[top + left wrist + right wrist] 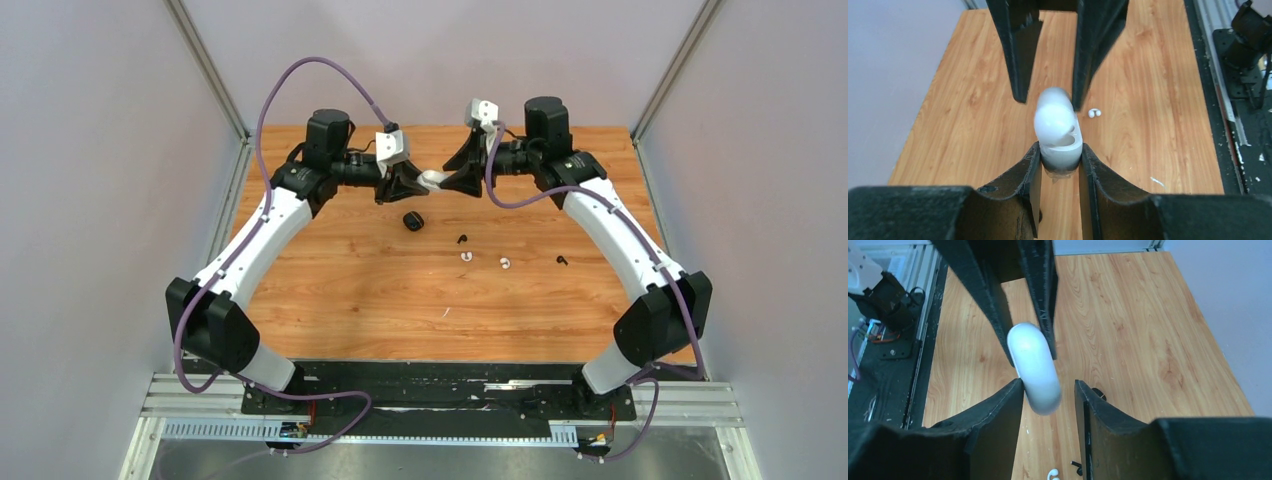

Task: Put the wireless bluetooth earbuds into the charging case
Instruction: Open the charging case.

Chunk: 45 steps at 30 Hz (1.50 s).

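Note:
A white charging case (pixel 432 180) hangs in the air at the back middle of the table, between both grippers. My left gripper (pixel 1060 150) is shut on its base, and the lid (pixel 1054 117) stands open. My right gripper (pixel 1048 385) is open around the lid (pixel 1035 367), with a gap on its right side. On the wood lie two white earbuds (pixel 466 256) (pixel 505 264) and two black earbuds (pixel 461 240) (pixel 562 260). One white earbud (pixel 1094 113) shows in the left wrist view. A white one (pixel 1053 473) and a black one (pixel 1077 467) show in the right wrist view.
A black charging case (pixel 413 221) lies shut on the wooden table (pixel 350 290), just in front of the grippers. Grey walls stand to the left and right. The arm bases sit on a black rail (pixel 440 385) at the near edge.

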### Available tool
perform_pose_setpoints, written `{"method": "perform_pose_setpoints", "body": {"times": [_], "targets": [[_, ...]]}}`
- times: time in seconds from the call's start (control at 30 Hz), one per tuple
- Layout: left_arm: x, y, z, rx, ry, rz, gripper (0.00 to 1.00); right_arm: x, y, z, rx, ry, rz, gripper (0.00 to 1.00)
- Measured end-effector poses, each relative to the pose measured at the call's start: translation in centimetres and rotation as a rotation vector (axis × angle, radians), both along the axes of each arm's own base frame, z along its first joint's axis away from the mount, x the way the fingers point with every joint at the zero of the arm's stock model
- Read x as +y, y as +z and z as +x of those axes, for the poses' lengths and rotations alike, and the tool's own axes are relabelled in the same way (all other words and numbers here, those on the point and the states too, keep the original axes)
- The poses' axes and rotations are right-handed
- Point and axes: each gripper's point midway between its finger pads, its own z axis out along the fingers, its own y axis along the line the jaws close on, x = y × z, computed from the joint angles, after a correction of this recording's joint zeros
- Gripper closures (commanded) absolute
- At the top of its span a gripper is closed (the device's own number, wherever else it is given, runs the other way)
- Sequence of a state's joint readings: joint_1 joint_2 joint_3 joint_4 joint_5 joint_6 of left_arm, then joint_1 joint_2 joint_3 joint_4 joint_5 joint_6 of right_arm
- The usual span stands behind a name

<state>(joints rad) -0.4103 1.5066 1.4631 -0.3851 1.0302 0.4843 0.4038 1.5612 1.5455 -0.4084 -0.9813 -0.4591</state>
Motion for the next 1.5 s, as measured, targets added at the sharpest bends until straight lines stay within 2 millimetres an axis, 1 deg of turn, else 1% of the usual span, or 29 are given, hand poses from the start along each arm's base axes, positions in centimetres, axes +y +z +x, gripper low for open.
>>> {"method": "perform_pose_setpoints", "body": {"times": [0.07, 0.13, 0.27, 0.53, 0.7, 0.87, 0.97, 1.17, 1.3, 1.4, 1.5], "targets": [[0.3, -0.1, 0.5, -0.013, 0.021, 0.009, 1.0, -0.4, 0.4, 1.1, 0.034, -0.022, 0.015, 0.58], [0.3, -0.3, 0.6, -0.01, 0.022, 0.011, 1.0, -1.1, 0.9, 2.7, 0.037, -0.063, 0.029, 0.58], [0.2, -0.2, 1.0, -0.028, 0.029, 0.008, 1.0, -1.9, 0.8, 3.4, 0.079, -0.088, 0.04, 0.57], [0.1, -0.5, 1.6, 0.051, 0.05, -0.021, 1.0, -1.9, 1.1, 3.4, 0.073, -0.086, 0.053, 0.57], [0.0, -0.9, 1.7, 0.122, 0.056, -0.043, 1.0, -2.1, 0.5, 3.3, 0.074, -0.087, 0.05, 0.6], [-0.2, -0.9, 2.0, 0.171, 0.059, -0.062, 1.0, -2.1, 0.3, 3.2, 0.078, -0.084, 0.048, 0.54], [-0.3, -0.9, 1.9, 0.199, 0.058, -0.07, 1.0, -2.1, 0.6, 3.0, 0.069, -0.075, 0.054, 0.55], [-0.5, -0.5, 1.8, 0.212, 0.05, -0.087, 1.0, -2.1, 0.7, 2.5, 0.056, -0.062, 0.058, 0.59], [-0.5, -0.2, 1.8, 0.209, 0.044, -0.096, 1.0, -2.1, 0.6, 2.4, 0.059, -0.058, 0.057, 0.65], [-0.6, -0.3, 1.7, 0.209, 0.037, -0.099, 1.0, -2.0, 0.3, 2.4, 0.067, -0.049, 0.057, 0.72], [-0.6, -0.3, 1.7, 0.207, 0.031, -0.102, 1.0, -1.8, -0.2, 2.5, 0.083, -0.038, 0.058, 0.75]]}}
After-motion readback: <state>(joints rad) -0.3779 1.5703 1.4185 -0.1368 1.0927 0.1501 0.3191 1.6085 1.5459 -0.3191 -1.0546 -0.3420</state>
